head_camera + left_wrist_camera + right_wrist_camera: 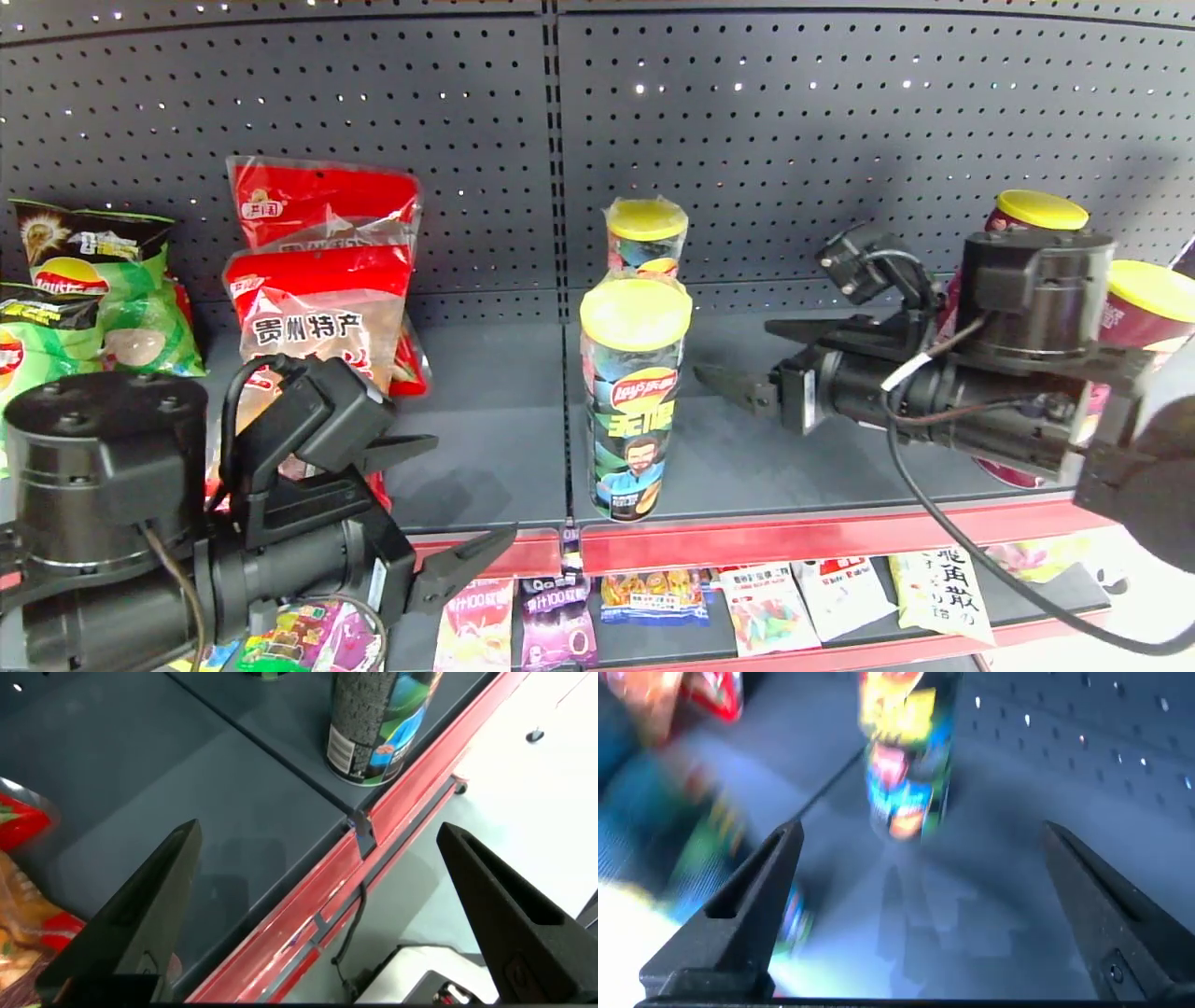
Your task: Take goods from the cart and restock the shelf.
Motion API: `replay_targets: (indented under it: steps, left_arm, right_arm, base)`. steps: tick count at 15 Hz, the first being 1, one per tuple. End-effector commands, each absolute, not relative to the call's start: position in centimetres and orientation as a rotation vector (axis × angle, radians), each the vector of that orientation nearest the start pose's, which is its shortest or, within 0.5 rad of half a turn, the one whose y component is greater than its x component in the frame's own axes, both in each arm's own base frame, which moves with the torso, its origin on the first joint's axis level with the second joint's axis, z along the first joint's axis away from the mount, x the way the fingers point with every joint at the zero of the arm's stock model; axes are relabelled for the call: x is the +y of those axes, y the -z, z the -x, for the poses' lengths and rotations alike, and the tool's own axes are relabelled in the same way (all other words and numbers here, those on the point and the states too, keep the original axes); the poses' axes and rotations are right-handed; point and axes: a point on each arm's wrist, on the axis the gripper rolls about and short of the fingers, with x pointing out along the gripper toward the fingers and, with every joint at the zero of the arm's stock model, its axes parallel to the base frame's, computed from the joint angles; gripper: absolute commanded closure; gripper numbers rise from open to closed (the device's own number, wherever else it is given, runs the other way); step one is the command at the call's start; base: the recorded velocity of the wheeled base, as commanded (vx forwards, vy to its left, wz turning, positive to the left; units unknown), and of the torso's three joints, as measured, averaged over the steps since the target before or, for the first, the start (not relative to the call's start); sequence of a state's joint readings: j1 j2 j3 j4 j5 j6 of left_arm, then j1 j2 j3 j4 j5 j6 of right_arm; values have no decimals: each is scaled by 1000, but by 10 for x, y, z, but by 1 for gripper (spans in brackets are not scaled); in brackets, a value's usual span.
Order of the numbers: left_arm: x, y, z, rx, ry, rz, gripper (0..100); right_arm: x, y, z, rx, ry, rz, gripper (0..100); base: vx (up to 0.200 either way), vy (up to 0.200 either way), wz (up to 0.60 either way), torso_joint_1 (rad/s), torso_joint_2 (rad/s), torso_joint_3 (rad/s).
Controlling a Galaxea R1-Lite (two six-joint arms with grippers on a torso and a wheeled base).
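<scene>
Farthest left on the shelf (495, 439), two green chip bags (93, 280) lean against the perforated back panel (747, 121). Just right of them, two red snack bags (322, 280) stand one in front of the other.

Near the shelf's red front edge (822, 537), the left gripper (471, 487) hangs with its two dark fingers spread wide and nothing between them. In the left wrist view its tips (318, 845) straddle the front lip, with the grey deck on one side and the floor on the other.

Right of it, at mid-shelf, stands the front can (635, 401), an upright chip tube with a yellow lid, close to the near edge. Its base also shows in the left wrist view (374, 719). Directly behind it, toward the back panel, a second can (646, 233) with the same yellow lid is upright too.

Further right, the right gripper (733, 350) is held above the deck, pointing left at the front can but apart from it. Its fingers are parted and empty. The right wrist view, smeared, shows a can (906, 765) ahead between the spread tips (922, 831).

At the far right, two maroon cans (1036, 210) with yellow lids stand partly hidden behind that arm. Small snack packets (766, 607) lie on the lower shelf.
</scene>
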State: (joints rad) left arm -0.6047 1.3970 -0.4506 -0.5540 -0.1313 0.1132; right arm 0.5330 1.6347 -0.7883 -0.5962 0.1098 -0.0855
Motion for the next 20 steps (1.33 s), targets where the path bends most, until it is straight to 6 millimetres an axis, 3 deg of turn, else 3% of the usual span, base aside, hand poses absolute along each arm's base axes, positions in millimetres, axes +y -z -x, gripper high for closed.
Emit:
replay_targets:
  steps: [1,5,9,20]
  left_arm:
    - [-128,-147,-181,405,748,-216,0]
    - [-147,-139,-205,441,753,-227,0]
    - [-158,-129,-214,475,768,-239,0]
    - [-170,-123,-232,484,764,-245,0]
  right_arm:
    - [122,-205,-198,167,-645,133,0]
    - [96,-209,-142,87,-681,119,0]
    - [70,-203,-105,34,-645,110,0]
    - [31,-206,-53,-11,-480,97,0]
  base:
    - [0,0,0,0,0,0]
    - [0,0,0,0,0,0]
    - [0,0,0,0,0,0]
    - [0,0,0,0,0,0]
